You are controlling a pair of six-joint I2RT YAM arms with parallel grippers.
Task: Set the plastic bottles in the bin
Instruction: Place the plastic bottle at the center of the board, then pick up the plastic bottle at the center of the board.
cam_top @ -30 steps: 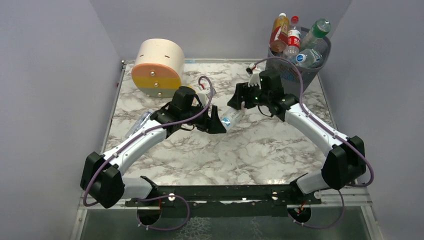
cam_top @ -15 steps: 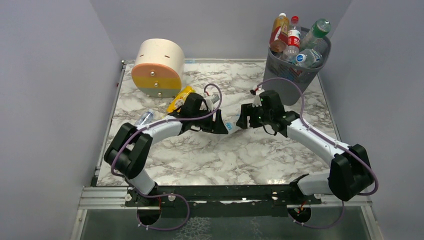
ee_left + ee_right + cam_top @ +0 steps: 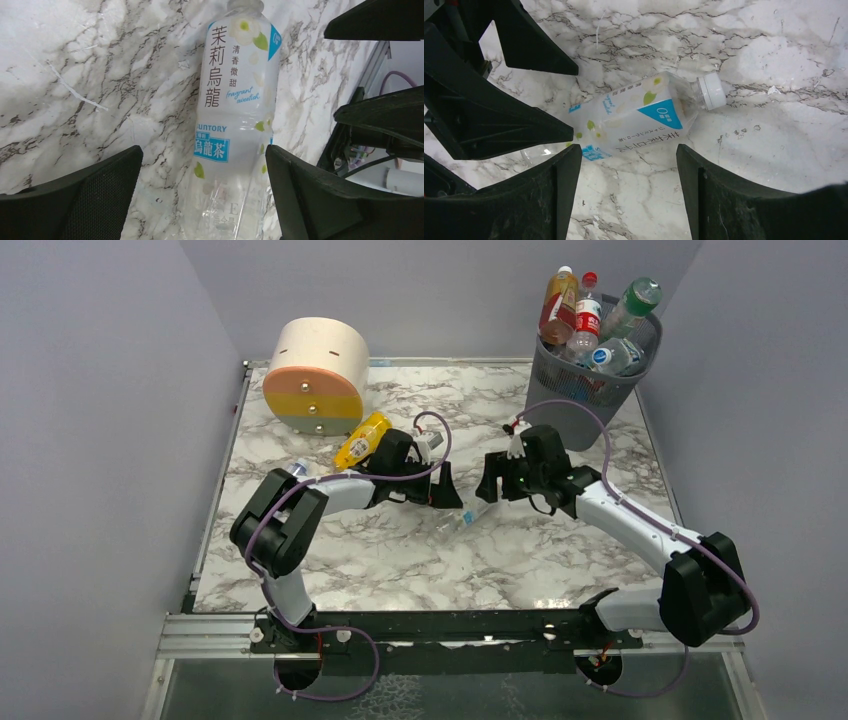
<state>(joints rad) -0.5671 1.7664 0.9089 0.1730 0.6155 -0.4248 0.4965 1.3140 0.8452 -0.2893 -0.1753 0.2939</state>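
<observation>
Well past halfway, I judge: the bin (image 3: 560,405), at one o'clock on the table (image 3: 560,540), holds several bottles (image 3: 587,320), some poking above its rim. Three are left outside it. A clear bottle (image 3: 634,117) lies on its side near the table's middle, gripped by neither arm. The left gripper (image 3: 448,495) stands wide open at its eleven o'clock, and the right gripper (image 3: 626,155), part open and empty, at its one o'clock. A yellow bottle (image 3: 362,440) lies at ten o'clock, and what may be a third bottle (image 3: 297,470) peeps from behind the left arm (image 3: 300,505) at nine
</observation>
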